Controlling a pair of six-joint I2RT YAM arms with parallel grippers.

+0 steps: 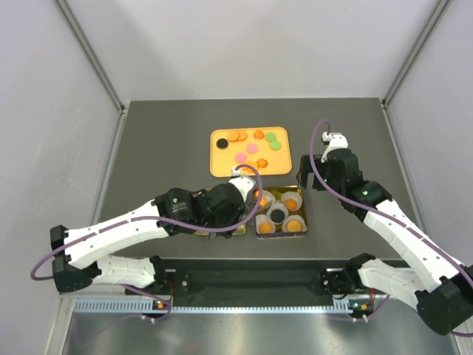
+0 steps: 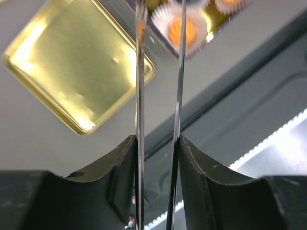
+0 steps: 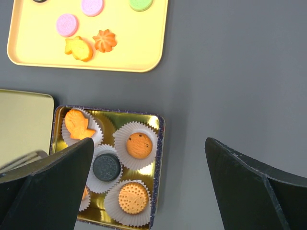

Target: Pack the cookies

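The cookies lie in two places. Several orange, pink, green and black ones sit on the orange tray (image 1: 222, 164), also seen in the right wrist view (image 3: 144, 48). Others sit in white paper cups in the gold tin (image 1: 301, 198): a fish-shaped orange one (image 3: 76, 125), a round orange one (image 3: 139, 146), a black one (image 3: 106, 166) and a dotted orange one (image 3: 133, 197). My left gripper (image 1: 250, 194) (image 2: 158, 143) is shut on thin metal tongs (image 2: 140, 96), whose tips reach over a cup with an orange cookie (image 2: 181, 29). My right gripper (image 1: 307, 177) (image 3: 148, 143) is open and empty, above the tin's right edge.
The tin's gold lid (image 2: 76, 62) lies flat on the grey table just left of the tin, partly under my left arm; it also shows in the right wrist view (image 3: 24, 124). White walls enclose the table on three sides. A metal rail runs along the near edge (image 1: 244, 305).
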